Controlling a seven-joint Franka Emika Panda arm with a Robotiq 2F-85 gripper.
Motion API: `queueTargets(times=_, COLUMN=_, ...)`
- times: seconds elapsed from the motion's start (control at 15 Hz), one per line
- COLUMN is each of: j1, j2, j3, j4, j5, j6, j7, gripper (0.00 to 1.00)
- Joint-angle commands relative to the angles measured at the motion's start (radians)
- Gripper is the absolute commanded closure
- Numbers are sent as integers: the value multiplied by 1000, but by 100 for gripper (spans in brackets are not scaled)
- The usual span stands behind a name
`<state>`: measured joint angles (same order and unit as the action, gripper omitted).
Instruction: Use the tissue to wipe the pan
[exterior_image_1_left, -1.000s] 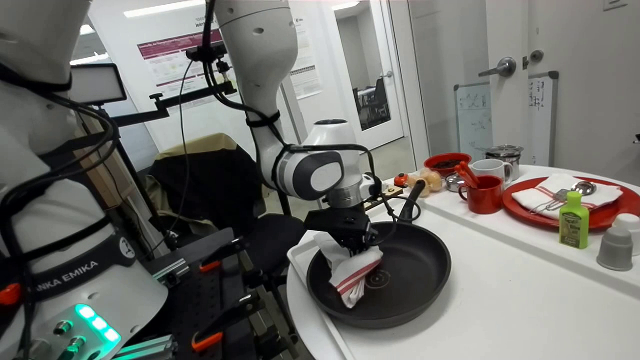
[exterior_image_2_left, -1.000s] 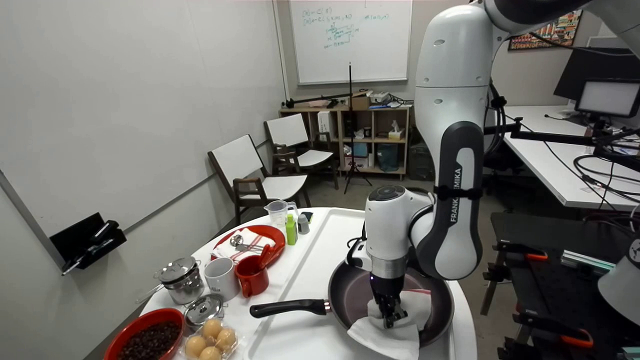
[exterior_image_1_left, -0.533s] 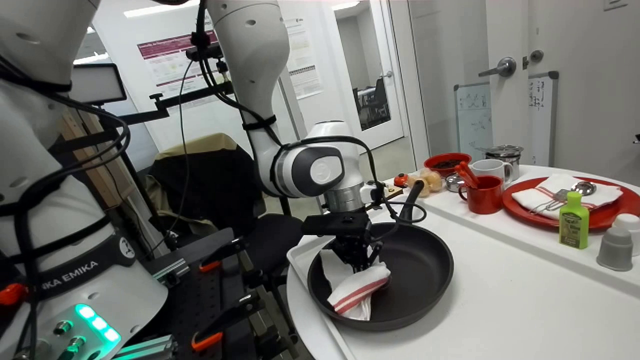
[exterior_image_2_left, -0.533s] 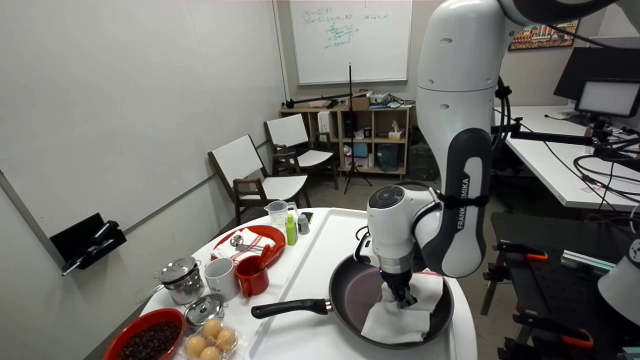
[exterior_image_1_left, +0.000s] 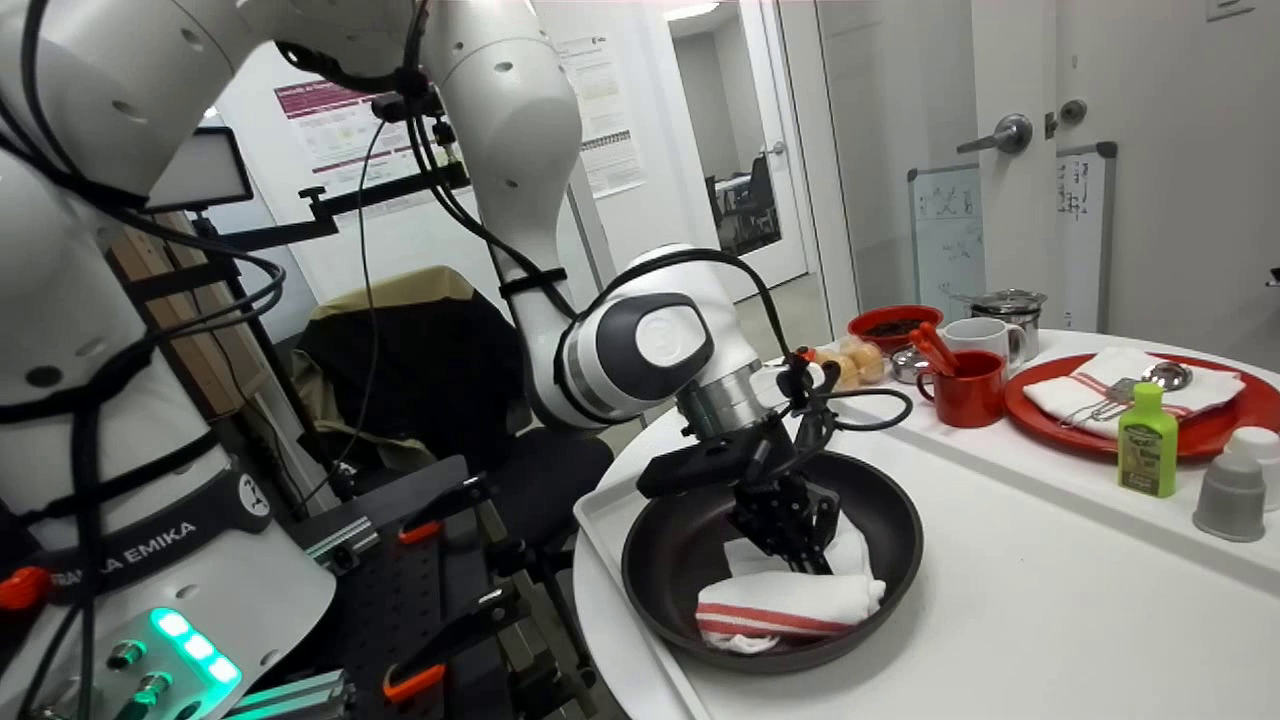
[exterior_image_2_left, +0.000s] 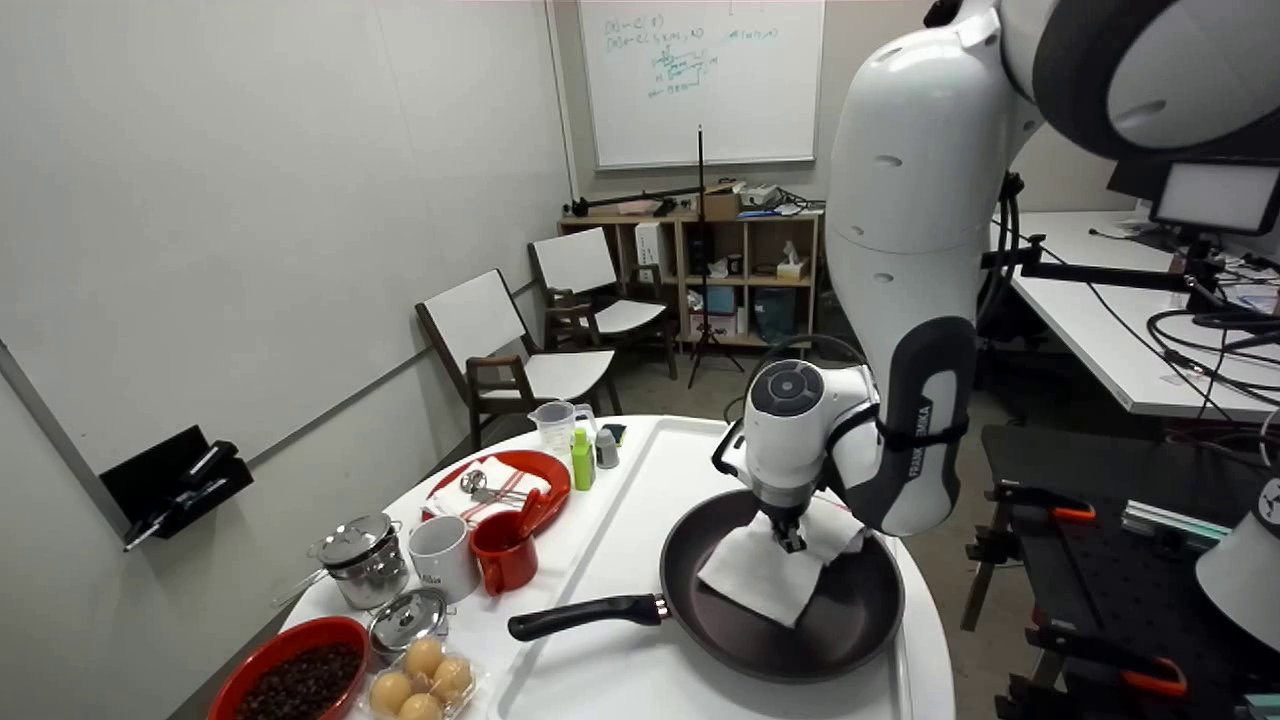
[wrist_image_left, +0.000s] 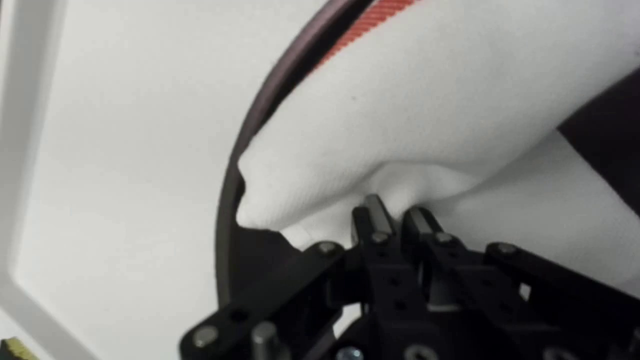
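In an exterior view: frying pan (exterior_image_1_left: 665, 570), single, black, round, shallow. In it, dishcloth (exterior_image_1_left: 780, 600), single, white with red stripes, folded; judged to serve as the task's wipe. Above both, gripper (exterior_image_1_left: 812, 566), tilted, jaws drawn together and pinching the dishcloth. The striped fold lies on the camera side of the gripper, long axis across the view; bare pan extends to the left. At right: red plate (exterior_image_1_left: 1040, 430), bearing a second striped cloth (exterior_image_1_left: 1120, 365).

In an exterior view: the same pan on a white tray (exterior_image_2_left: 635, 540), long black handle (exterior_image_2_left: 585, 615) pointing left. The gripper stands over the far half, dishcloth spread beneath it and toward the camera. Uncovered pan floor lies to the right and nearer the camera.

In the wrist view: fingers (wrist_image_left: 420, 222), two, side by side, dishcloth bunched at their tips. Pan rim (wrist_image_left: 225, 240) curves on the left, dishcloth edge just beside it, contact uncertain. Bare floor shows at the right edge. Judgement: wiping under way; the next stroke should drag from that rim toward bare floor.
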<state>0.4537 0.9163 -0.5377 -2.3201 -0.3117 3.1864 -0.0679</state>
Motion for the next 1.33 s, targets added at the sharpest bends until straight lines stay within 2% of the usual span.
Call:
queueTargets(times=0.0, j1=163, j2=145, j3=-109, j4=17, j5=129, j6=72, j7=79, gripper=93)
queueTargets(times=0.2, j1=210, j2=187, j3=-99, j4=12, j5=204, j6=44, j7=74, gripper=93)
queueTargets(times=0.67, j1=234, j2=176, j3=-57, j4=-17, j5=202, j6=30, j7=26, gripper=93)
queueTargets(times=1.27, j1=110, j2=31, j3=55, j4=-89, j5=52, j6=23, j7=-194, gripper=93)
